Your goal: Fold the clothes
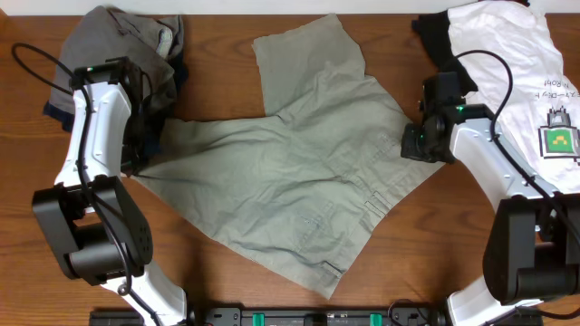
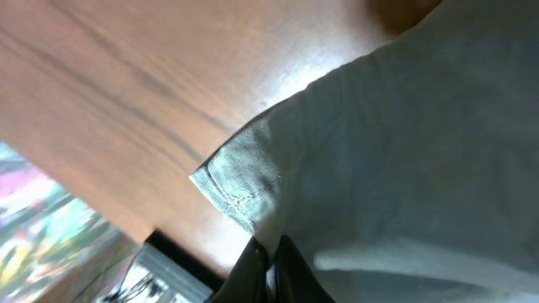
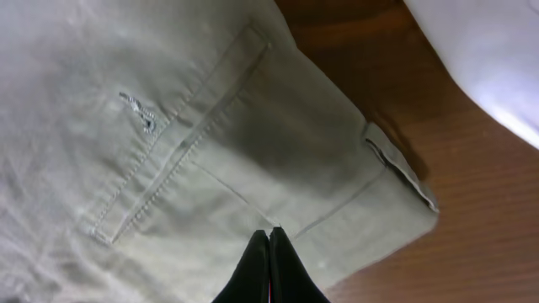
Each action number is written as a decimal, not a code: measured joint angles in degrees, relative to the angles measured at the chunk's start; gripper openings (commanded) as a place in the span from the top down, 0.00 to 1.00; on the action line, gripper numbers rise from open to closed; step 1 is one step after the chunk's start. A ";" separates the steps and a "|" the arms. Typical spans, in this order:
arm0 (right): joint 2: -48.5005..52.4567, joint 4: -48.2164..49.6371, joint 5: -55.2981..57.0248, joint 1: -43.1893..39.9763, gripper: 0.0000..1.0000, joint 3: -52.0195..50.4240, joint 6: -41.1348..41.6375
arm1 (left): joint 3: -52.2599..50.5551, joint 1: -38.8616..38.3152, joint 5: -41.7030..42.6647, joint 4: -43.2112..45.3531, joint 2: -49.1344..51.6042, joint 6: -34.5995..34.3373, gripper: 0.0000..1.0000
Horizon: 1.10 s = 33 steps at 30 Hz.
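The pale khaki-olive shorts (image 1: 299, 172) lie spread flat on the wooden table (image 1: 227, 50), one leg pointing to the back and one to the left. My left gripper (image 1: 136, 161) is at the left leg's hem. In the left wrist view its fingers (image 2: 269, 263) are pinched together on the shorts' cloth (image 2: 404, 151) beside the hem corner. My right gripper (image 1: 414, 145) is at the waistband end on the right. In the right wrist view its fingers (image 3: 269, 233) are shut, tips resting on the shorts (image 3: 168, 126) next to a back pocket, with cloth between them.
A white T-shirt (image 1: 503, 54) with green print (image 1: 562, 139) lies at the back right over a black garment (image 1: 437, 38). A grey garment pile (image 1: 122, 36) with something dark blue under it sits at the back left. Bare wood (image 3: 472, 210) shows beside the waistband.
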 measured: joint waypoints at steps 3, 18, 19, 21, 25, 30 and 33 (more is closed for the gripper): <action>0.00 3.85 -0.26 0.00 0.99 -1.86 0.00 | 0.00 -0.55 1.64 1.92 -0.11 0.90 0.62; 5.16 16.06 -2.03 -0.46 0.99 -6.97 1.73 | 0.00 -1.07 4.59 5.79 -0.17 3.28 0.18; 5.25 17.05 -1.95 -0.50 0.99 -6.84 1.84 | 0.00 -1.07 4.72 5.95 -0.17 3.32 0.16; 6.10 18.51 -2.03 -0.96 0.99 -6.47 2.23 | 0.04 -1.07 4.98 6.19 -0.17 3.32 0.13; 8.20 23.71 -3.26 -2.40 0.99 -5.57 3.06 | 0.50 -1.29 5.01 8.57 -0.17 3.37 0.09; 12.22 34.07 -4.59 -4.98 0.99 -4.20 3.48 | 0.76 -2.58 5.01 11.34 -0.17 3.37 0.09; 15.63 40.85 -4.74 -6.27 0.99 -2.29 3.67 | 0.76 -4.04 5.01 12.59 -0.17 3.37 0.08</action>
